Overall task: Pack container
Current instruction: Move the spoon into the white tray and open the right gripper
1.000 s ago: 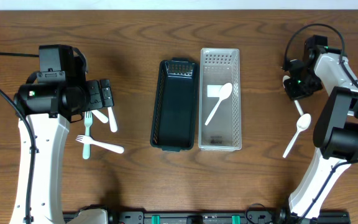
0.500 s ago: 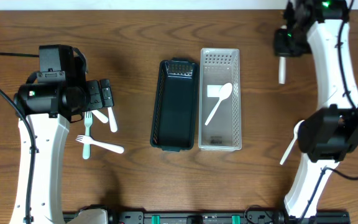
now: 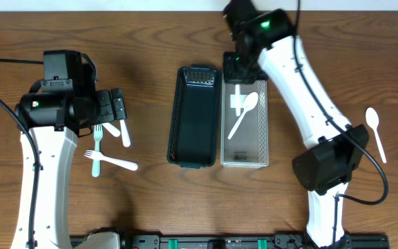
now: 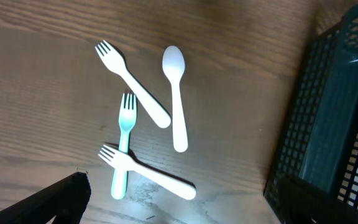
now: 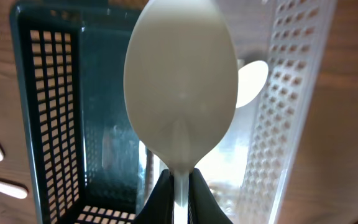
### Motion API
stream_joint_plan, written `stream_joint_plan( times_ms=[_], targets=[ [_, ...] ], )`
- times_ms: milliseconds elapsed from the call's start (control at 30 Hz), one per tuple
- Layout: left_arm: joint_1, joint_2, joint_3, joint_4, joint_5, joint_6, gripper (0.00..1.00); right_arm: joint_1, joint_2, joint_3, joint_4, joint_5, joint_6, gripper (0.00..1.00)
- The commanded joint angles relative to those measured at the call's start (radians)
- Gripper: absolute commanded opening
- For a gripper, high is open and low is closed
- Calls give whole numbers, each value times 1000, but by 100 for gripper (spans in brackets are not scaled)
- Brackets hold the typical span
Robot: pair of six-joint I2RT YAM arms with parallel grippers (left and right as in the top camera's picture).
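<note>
packed: 1 spoon (image 3: pixel 244 114) in clear bin (image 3: pixel 262 149)
right end effector (image 5: pixel 180 190): clenched on 2nd spoon (image 5: pixel 180 81) over that bin
left end effector (image 3: pixel 116 107): released, empty
to go: 3 forks (image 4: pixel 132 81), 3 loose spoons (image 4: pixel 176 106) on tabletop (image 3: pixel 150 41)

Bright, even light from above; soft shadows. The white spoon (image 5: pixel 180 87) above the right gripper (image 5: pixel 179 190) looks sharp.

Right pincer (image 5: pixel 179 190) swung spoon (image 5: pixel 180 81) over white basket (image 3: pixel 264 131).
</note>
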Motion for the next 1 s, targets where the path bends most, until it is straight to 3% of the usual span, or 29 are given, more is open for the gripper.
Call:
stream_joint_plan(
  times_ms=[0,467,567,633,700,733,967],
  targets=[
    [3,1,15,-12,0,-10,98,16,-3,-72,14,48,98,1],
    [3,1,14,-18,0,-10,98,19,-3,-422,183,28,112,2],
    [3,1,14,-18,0,-9,98,18,-3,-446,195,26,111,7],
    [3,1,14,-18,0,-10,98,14,-5,-442,219,25,85,14],
    [3,1,14,-18,-1,-9,98,2,-5,-415,224,24,74,41],
    [3,1,14,-18,0,-9,98,-5,-5,-400,223,24,67,47],
    [3,1,14,-18,-1,-9,98,-107,-6,-111,89,26,-16,51]
  ],
)
